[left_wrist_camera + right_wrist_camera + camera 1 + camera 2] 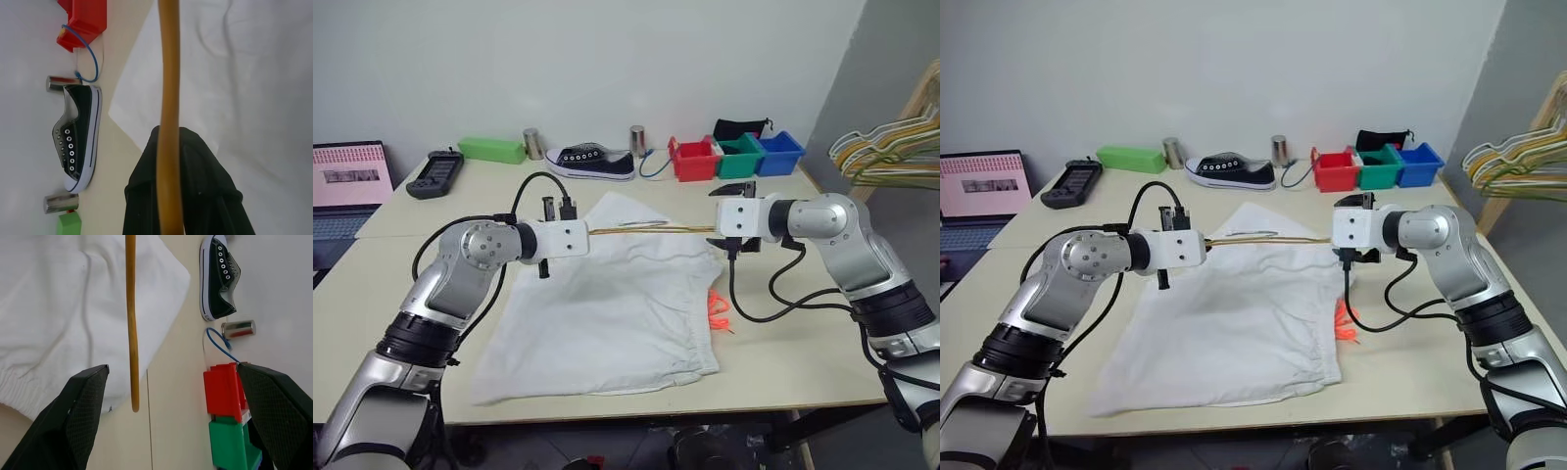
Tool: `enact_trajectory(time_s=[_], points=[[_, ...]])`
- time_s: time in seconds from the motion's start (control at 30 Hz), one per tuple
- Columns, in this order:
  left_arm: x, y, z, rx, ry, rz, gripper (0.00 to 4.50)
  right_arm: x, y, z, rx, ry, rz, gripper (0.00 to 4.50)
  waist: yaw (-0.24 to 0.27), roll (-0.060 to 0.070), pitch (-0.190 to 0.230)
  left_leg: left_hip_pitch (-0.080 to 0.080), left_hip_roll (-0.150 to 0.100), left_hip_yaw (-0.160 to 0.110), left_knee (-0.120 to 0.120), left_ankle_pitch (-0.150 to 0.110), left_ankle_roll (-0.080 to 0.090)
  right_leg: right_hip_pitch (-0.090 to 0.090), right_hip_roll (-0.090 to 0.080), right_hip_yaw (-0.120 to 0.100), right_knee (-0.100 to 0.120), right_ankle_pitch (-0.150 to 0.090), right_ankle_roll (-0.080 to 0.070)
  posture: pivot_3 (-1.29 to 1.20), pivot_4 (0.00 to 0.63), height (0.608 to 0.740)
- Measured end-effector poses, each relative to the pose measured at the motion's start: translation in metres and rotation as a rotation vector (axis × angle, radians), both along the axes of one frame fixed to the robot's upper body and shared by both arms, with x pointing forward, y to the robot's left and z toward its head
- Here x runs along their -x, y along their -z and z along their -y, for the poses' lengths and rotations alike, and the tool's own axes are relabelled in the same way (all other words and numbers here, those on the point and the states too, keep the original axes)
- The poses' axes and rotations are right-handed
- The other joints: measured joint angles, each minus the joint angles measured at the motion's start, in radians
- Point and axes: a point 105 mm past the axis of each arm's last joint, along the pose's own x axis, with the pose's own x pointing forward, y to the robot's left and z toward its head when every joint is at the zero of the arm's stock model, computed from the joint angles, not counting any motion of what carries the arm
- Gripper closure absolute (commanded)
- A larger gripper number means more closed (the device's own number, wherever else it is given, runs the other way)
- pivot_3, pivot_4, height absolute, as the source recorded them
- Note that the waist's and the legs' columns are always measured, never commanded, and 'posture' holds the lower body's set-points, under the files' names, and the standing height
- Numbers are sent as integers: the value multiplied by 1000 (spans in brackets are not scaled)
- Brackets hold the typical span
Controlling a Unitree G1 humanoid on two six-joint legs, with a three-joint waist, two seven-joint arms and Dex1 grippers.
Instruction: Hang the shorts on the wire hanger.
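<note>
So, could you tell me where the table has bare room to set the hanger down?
Bare table lies right of the shorts, past the orange drawstring, and left of them toward the laptop. The back edge is crowded: green box, shoe, tins, coloured bins.

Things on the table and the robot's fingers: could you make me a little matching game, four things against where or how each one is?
Things:
1. shorts
2. wire hanger
3. right gripper
4. sneaker

States:
A. fingers wide open, holding nothing
B. pinched at one end in the left gripper's fingers, held above the fabric
C. at the table's far edge, by the wall
D. spread flat on the table

Pairs: 1-D, 2-B, 3-A, 4-C
</note>
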Motion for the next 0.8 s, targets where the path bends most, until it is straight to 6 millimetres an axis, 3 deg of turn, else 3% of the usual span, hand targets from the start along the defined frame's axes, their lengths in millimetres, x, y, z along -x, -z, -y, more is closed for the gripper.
enact_trajectory(time_s=[0.4, 0.5, 0.8], points=[[2, -5, 19, -51, 62, 57, 4500, -16, 19, 7, 120, 105, 11, 99, 34, 0, 0, 0, 0, 0, 0, 0, 0, -1, 0, 0, 0, 0, 0, -172, 20, 740], [1, -7, 21, -64, 69, 66, 4500, -18, 20, 3, 105, 110, 5, 585, 39, 0, 0, 0, 0, 0, 0, 0, 0, -1, 0, 0, 0, 0, 0, -174, 17, 740], [0, -9, 22, -58, 65, 87, 4500, -20, 19, 3, 100, 121, 1, 2721, 38, 0, 0, 0, 0, 0, 0, 0, 0, -1, 0, 0, 0, 0, 0, -177, 10, 740]])
